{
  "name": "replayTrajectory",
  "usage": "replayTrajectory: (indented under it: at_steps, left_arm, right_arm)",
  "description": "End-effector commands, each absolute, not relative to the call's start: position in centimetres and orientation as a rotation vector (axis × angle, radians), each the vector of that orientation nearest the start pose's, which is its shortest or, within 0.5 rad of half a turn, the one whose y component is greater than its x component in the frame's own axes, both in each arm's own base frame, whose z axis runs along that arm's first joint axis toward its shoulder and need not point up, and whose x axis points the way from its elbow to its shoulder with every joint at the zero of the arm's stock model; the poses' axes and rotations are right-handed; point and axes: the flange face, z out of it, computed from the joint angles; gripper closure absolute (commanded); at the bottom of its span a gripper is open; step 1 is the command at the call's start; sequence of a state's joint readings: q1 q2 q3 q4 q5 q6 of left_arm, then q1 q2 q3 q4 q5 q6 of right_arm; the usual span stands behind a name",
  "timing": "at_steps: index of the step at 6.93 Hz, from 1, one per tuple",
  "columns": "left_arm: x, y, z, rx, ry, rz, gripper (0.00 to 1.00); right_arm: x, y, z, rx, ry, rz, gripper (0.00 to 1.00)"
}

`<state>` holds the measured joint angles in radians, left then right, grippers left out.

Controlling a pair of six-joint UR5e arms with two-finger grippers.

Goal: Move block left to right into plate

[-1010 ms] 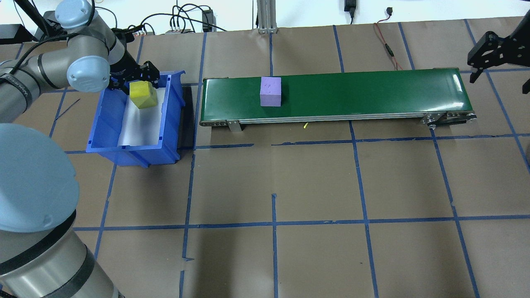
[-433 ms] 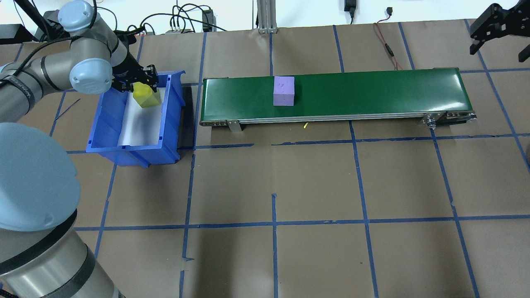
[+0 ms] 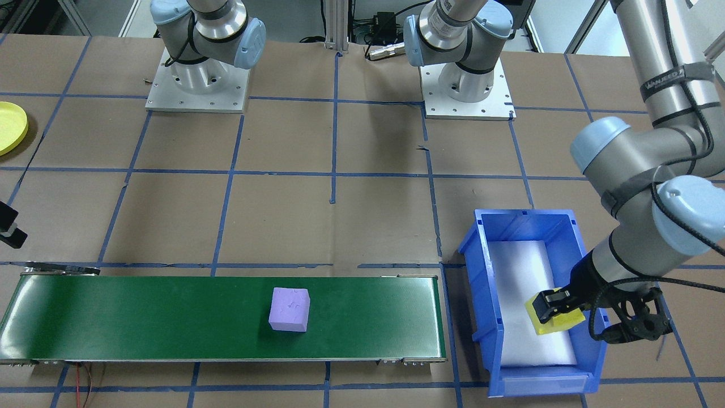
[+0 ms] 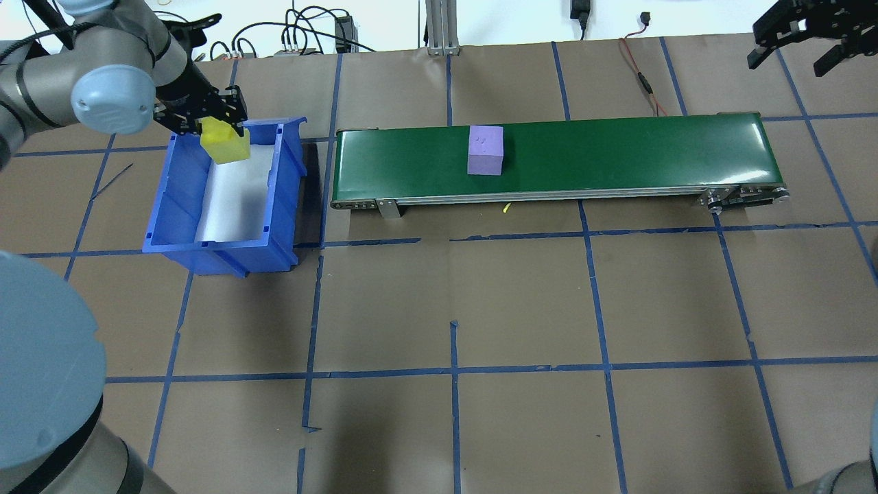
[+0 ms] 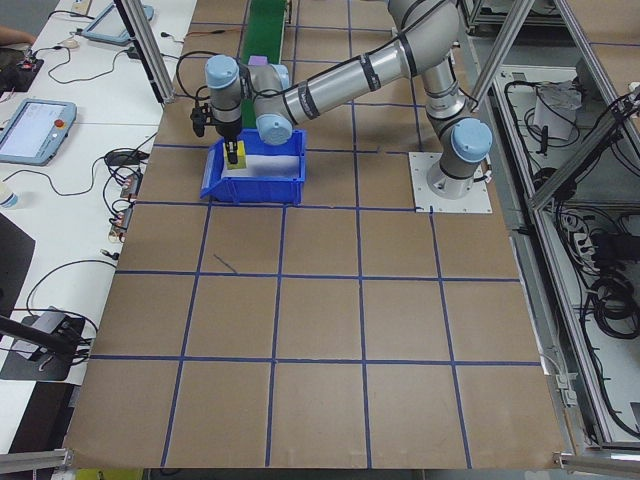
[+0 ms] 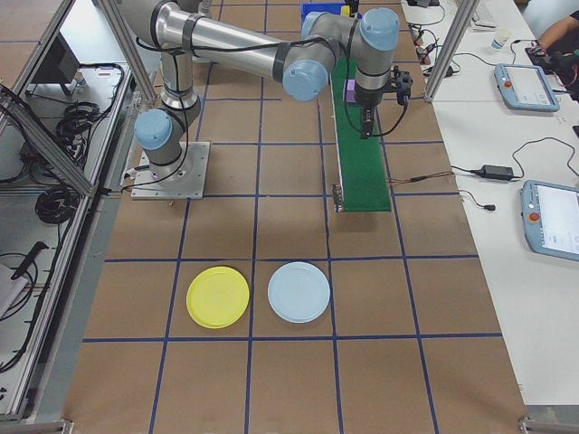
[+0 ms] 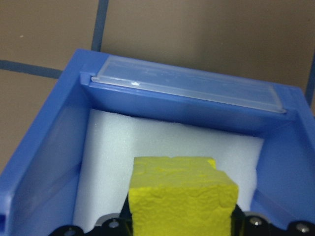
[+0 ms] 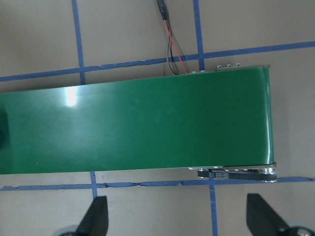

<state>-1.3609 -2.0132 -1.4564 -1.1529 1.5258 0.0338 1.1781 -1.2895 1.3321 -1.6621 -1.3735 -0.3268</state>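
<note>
My left gripper (image 4: 221, 129) is shut on a yellow foam block (image 4: 223, 145) and holds it above the far end of the blue bin (image 4: 221, 257). The left wrist view shows the yellow block (image 7: 183, 196) between the fingers, over the bin's white foam lining. A purple block (image 4: 485, 150) rides on the green conveyor belt (image 4: 631, 152), left of its middle. My right gripper (image 4: 790, 56) hangs open high above the belt, toward its right end, with nothing between its fingers (image 8: 96, 216). The yellow plate (image 6: 217, 297) lies on the table well past that end, and its edge shows in the front view (image 3: 10, 128).
A pale blue plate (image 6: 298, 292) lies beside the yellow one. The bin (image 3: 524, 214) stands just off the belt's left end. Cables and a red wire (image 4: 641, 75) run along the table's far edge. Blue tape lines grid the brown table.
My left gripper has lifted the yellow block and carried it toward the bin's far end. The purple block has travelled right along the belt. My right gripper has drawn back toward the far edge.
</note>
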Motion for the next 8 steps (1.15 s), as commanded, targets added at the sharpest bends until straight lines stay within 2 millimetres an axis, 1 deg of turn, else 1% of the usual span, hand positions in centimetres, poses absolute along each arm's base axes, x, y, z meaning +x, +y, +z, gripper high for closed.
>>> replayTrajectory:
  at_steps: [1, 2, 3, 4, 5, 6, 7, 8]
  left_arm:
    - [-6.5, -64.2, 38.8, -0.118, 3.159, -0.139, 0.72]
    - [-10.8, -62.6, 40.7, -0.021, 3.129, -0.144, 0.72]
    - [-13.9, -62.1, 40.7, 0.057, 3.134, -0.161, 0.72]
    - [-16.3, -62.4, 39.6, 0.138, 3.143, -0.183, 0.72]
    - [-19.7, -63.6, 36.3, 0.219, 3.135, -0.209, 0.72]
    - [-22.2, -65.3, 33.3, 0.266, 3.126, -0.267, 0.72]
    - [-22.6, -66.9, 33.0, 0.277, 3.127, -0.299, 0.72]
    - [-22.7, -67.3, 32.1, 0.28, 3.132, -0.28, 0.72]
  right_arm:
    - [-9.1, -63.6, 44.4, 0.063, 2.885, -0.166, 0.0]
    - [-9.0, -63.1, 43.4, 0.069, 2.878, -0.129, 0.0]
    - [-8.8, -62.4, 40.4, 0.081, 2.871, -0.051, 0.0]
    - [-8.0, -60.7, 36.4, 0.102, 2.838, 0.062, 0.0]
    - [-7.6, -60.0, 34.6, 0.113, 2.814, 0.11, 0.0]
    - [-7.5, -59.8, 34.1, 0.111, 2.807, 0.122, 0.0]
    - [-7.7, -60.4, 33.7, 0.11, 2.823, 0.052, 0.0]
    - [-7.6, -60.2, 32.3, 0.114, 2.826, 0.055, 0.0]
